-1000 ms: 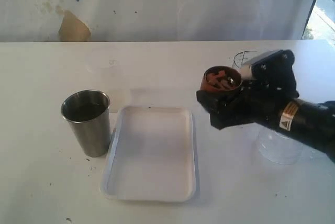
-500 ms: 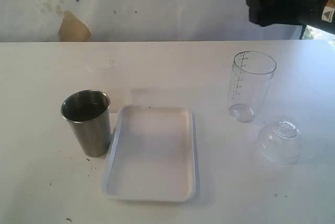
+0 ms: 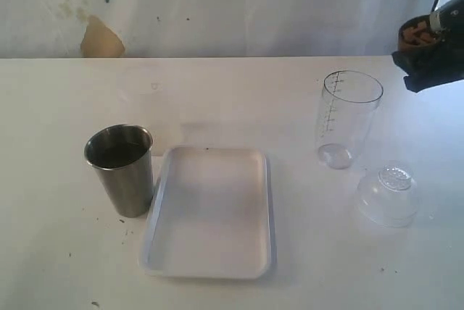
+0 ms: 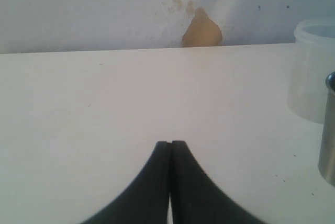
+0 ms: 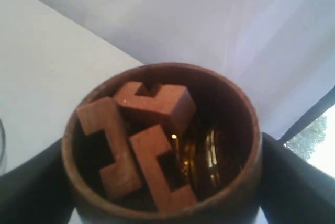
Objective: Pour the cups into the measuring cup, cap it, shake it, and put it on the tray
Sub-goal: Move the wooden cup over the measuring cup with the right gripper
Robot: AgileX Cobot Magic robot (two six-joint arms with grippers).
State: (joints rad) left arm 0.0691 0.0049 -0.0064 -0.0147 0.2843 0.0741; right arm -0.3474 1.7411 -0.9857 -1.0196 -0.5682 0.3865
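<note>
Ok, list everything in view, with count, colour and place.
Flat white rectangular tray: one, white, centre foreground.
Brushed-steel tapered tumbler: one, silver, left of the tray.
Clear graduated measuring cup: one, clear, right of the tray.
Clear dome-shaped lid: one, clear, beside the measuring cup.
Cloudy translucent container: one, whitish, near the tumbler.
Rounded brown wooden cup: one, brown, held aloft at right.
Notched wooden blocks: at least three, brown, inside that cup.
Left gripper: one, black, shut, empty.
Right gripper: one, black, gripping the wooden cup.
</note>
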